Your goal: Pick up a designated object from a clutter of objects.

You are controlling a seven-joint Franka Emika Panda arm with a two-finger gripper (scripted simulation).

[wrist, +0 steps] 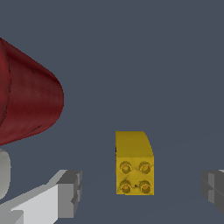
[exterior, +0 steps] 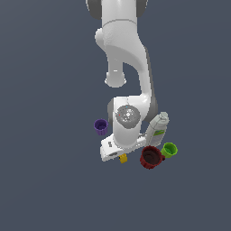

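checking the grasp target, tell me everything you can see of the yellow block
The yellow block is a small, glossy, plastic-looking brick with four round studs on one face and one rounded edge. It lies on the dark floor, apart from the dark red mug, between the open pincer fingers, neither touching it. The exterior view shows only a bit of it.

Arm, white, single: I see it reach down from the exterior view's top, elbow bent, wrist pointing straight down. Gripper [wrist: 142,192]: spread wide. Fingers [wrist: 70,192]: grey pads well apart, one at each side of my wrist view.
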